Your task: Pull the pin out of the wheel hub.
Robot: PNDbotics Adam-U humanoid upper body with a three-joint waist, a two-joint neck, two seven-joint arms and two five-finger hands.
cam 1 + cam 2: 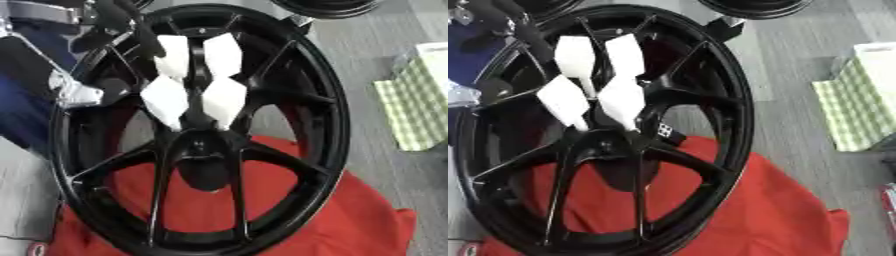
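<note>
Wheel (197, 130), black, multi-spoke, lying tilted on red cloth (350, 220) over grey surface (367, 45). Hub (203, 147) at centre of wheel, dark, with spokes running out to rim on all sides.

Four white wedge-shaped pieces (223, 55) seated in holes around hub, two in an upper pair, two in a lower pair, narrow ends pointing toward hub. No telling which of these, if any, is the pin; nothing else pin-like to be made out at hub.

Left hand (131, 25) entering from upper left, black, over rim of wheel, one dark finger reaching to edge of upper-left white piece. Spread or curled: cannot tell, black fingers merging with black spokes behind. Silver joint (77, 94) of left arm lower down, beside left rim.

Blue fabric (26, 105) at left edge, outside rim. Green-and-white checked item (411, 110) at right, well apart from wheel. Second black wheel (325, 7) partly showing at top edge.
</note>
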